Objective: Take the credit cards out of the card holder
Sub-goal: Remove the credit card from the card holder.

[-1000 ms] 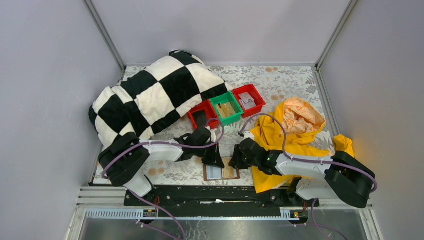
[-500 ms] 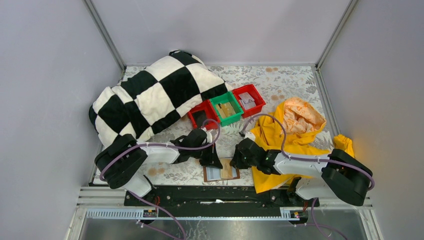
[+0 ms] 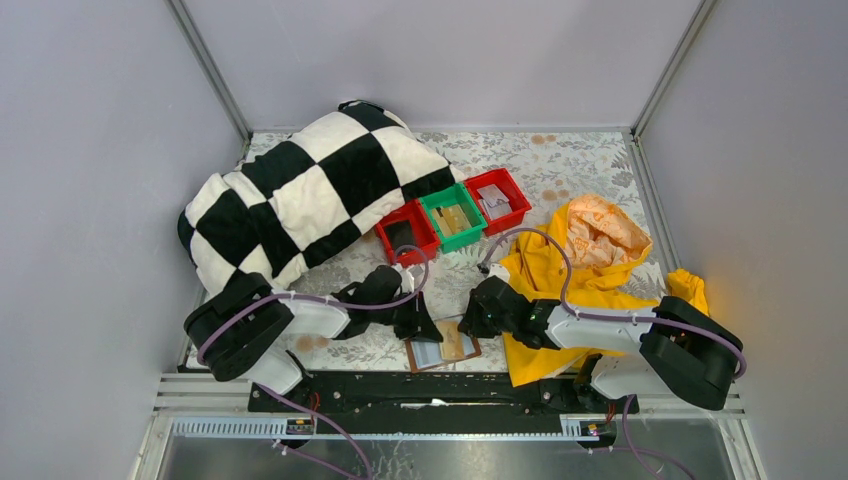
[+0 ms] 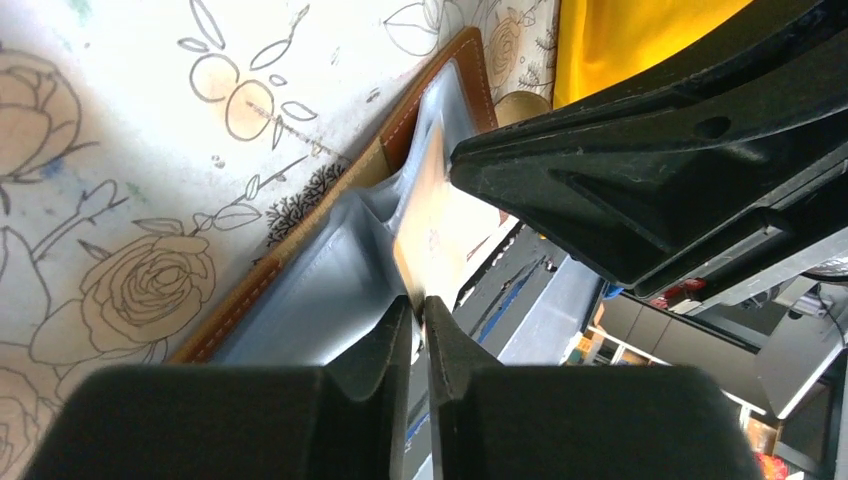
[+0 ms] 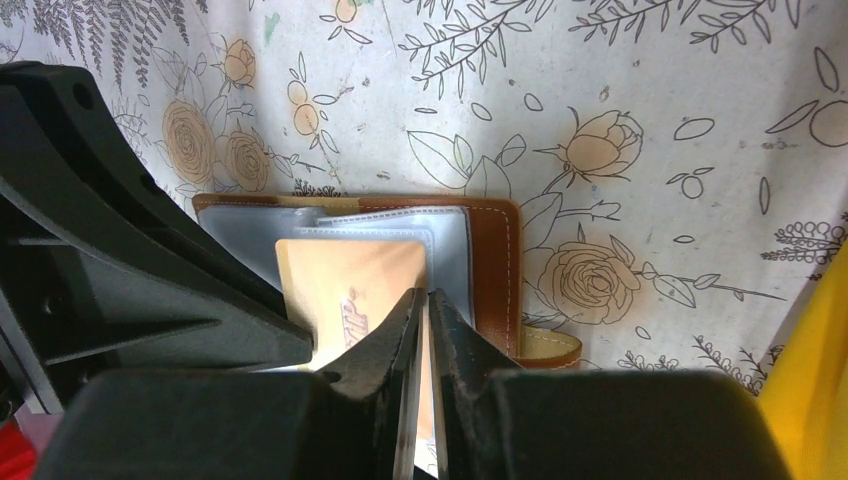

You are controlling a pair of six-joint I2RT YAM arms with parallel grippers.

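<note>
Top view bright, even, diffuse light from above; faint soft shadows under blanket point(image 3: 310, 190) and arms. Wrist views: tablecloth point(image 5: 620, 120) sharp, black fingers point(image 5: 390, 375) close to lens, blurred, dark. Card point(image 4: 440, 230) washed pale; card holder point(image 4: 300, 295) sleeve glossy. Yellow cloth point(image 4: 620, 40) oversaturated.

The left gripper point(image 3: 424, 326) and right gripper point(image 3: 470, 322) cover the far edge of the wallet point(image 3: 445, 352) from above. Up close, the near end of the card point(image 5: 345, 285) vanishes behind the right jaws. What's in the green bin point(image 3: 441, 193) is too small to tell.
</note>
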